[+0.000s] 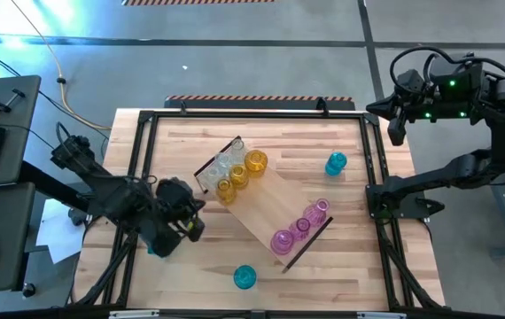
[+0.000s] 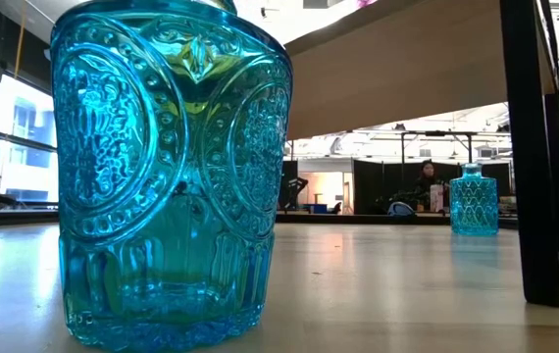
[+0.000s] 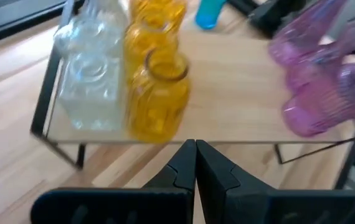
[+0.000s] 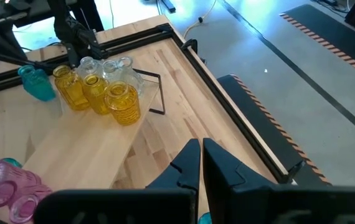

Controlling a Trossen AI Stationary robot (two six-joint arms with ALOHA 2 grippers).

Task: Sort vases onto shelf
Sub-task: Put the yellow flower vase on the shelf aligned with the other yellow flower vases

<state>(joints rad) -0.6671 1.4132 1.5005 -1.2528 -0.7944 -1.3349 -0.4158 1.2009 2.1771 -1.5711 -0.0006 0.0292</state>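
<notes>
Left gripper (image 1: 190,221), fingers clenched together on nothing, poised well above the bench near its left edge, just off the shelf's (image 1: 261,208) long side. Right gripper (image 1: 396,120), likewise clenched and empty, parked high beyond the bench's far right corner, well apart from everything. Shelf set diagonally across the middle of the bench, one dark end piece toward the far left, the other toward the near right. Clustered at its far-left end: clear vases (image 1: 226,162) and three amber vases (image 1: 242,174), standing upright and close together, nearly touching. Gathered at its near-right end: pink vases (image 1: 299,229) in a tight row along the end piece. Off the shelf, directly on the bench: one teal vase (image 1: 336,163) toward the far right, and a second teal vase (image 1: 244,276) by the near edge, filling much of the low view with its embossed glass. Seen past the left gripper's fingers: amber and clear glass at one end of the board, pink at the other, slightly blurred. Person visible far off in the room behind, at a desk.
</notes>
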